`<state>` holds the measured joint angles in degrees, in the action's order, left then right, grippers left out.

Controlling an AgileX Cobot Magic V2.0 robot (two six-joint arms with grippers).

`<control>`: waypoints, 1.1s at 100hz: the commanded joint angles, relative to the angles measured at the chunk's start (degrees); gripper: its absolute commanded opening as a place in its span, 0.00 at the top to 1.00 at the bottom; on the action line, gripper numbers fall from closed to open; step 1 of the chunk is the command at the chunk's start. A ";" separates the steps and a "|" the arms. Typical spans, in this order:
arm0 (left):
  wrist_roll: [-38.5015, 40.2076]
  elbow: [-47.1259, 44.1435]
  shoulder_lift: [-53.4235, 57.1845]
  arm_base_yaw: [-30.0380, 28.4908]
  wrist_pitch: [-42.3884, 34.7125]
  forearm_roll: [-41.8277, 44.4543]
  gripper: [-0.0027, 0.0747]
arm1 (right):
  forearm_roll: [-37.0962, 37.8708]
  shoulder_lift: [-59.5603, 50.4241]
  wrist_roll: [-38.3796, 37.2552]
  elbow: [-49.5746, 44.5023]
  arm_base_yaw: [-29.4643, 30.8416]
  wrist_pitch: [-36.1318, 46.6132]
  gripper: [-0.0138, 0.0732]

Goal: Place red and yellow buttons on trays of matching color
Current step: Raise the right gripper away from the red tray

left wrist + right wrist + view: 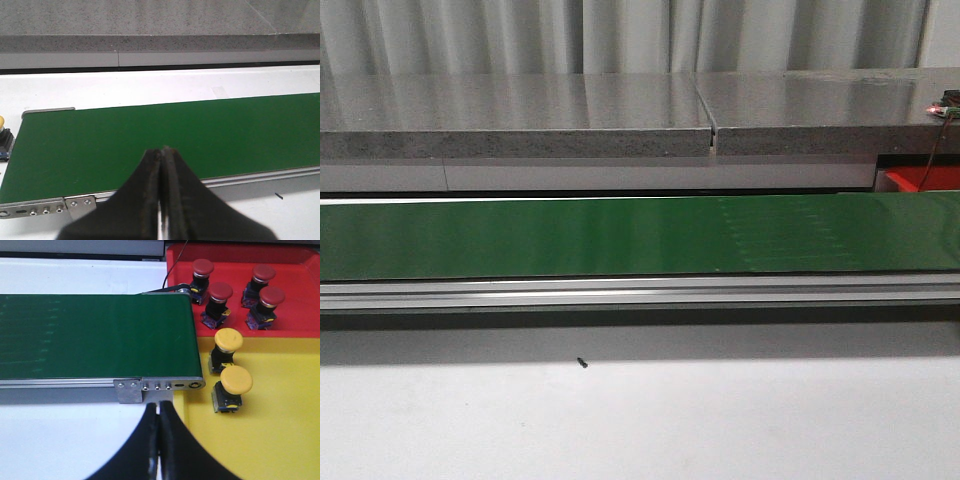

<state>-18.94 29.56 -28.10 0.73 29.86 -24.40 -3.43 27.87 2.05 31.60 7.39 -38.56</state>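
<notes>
Only your right wrist view shows the red buttons [220, 291] on the red tray [300, 325] and yellow buttons [229, 339] on the yellow tray [280, 430] beside the green belt's [95, 335] end, both grippers [159, 412] [161, 155] pinched closed and empty.

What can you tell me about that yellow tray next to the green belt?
The yellow tray looks like smooth, glossy plastic with a flat floor. It sits at the end of the green belt, right beside the red tray, their edges meeting. Two yellow buttons with dark bases rest on it near the belt's end. Only the right wrist view shows it, and its far edges run out of frame.
</notes>
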 commanded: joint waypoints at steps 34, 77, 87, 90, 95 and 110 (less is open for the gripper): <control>-0.04 1.56 -0.13 0.50 -3.85 -1.40 0.99 | -0.51 0.04 0.85 1.39 -0.15 2.30 0.92; -0.04 1.46 -0.13 0.50 -3.85 -1.40 0.99 | -0.51 0.04 0.85 1.39 -0.15 2.30 0.92; -0.04 1.09 -0.13 0.50 -4.05 -1.79 0.99 | -0.51 0.04 0.85 1.39 -0.15 2.30 0.92; -0.04 0.96 -0.13 0.50 -4.05 -1.79 0.99 | -0.51 0.04 0.85 1.39 -0.15 2.30 0.92; -0.04 0.84 -0.24 0.50 -4.05 -1.79 0.99 | -0.51 0.04 0.85 1.39 -0.15 2.30 0.92; -0.04 0.61 -2.09 0.50 -3.38 0.46 0.99 | -0.51 0.04 0.85 1.39 -0.15 2.30 0.92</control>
<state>-18.94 28.70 -28.62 0.73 29.75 -24.03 -3.64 27.87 2.24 31.57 7.39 -39.50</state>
